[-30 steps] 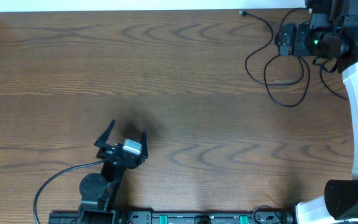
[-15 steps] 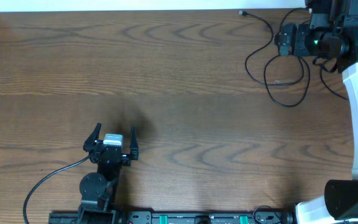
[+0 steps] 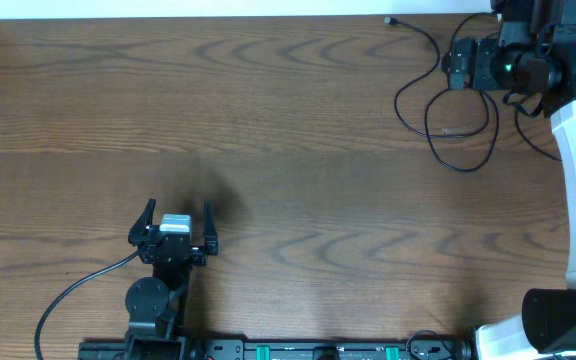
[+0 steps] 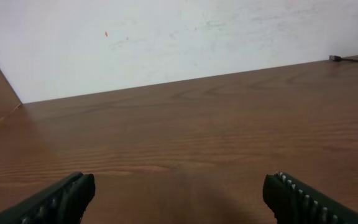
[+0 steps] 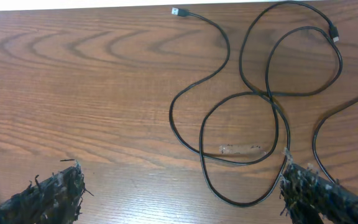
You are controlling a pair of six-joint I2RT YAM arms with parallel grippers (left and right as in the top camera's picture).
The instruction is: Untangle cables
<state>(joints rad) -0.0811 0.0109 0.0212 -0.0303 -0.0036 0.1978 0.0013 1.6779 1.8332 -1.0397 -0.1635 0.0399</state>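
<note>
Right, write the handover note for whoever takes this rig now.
Left gripper: open, empty, raised above the near left of the table, far from the cables.
Right gripper: open, holding nothing, over the cables at the far right corner.
Cables: black loops crossing one another; one plug lies free near the far edge.
Done: nothing visibly separated.
Left: pull the loops apart and lay each cable on its own.
</note>
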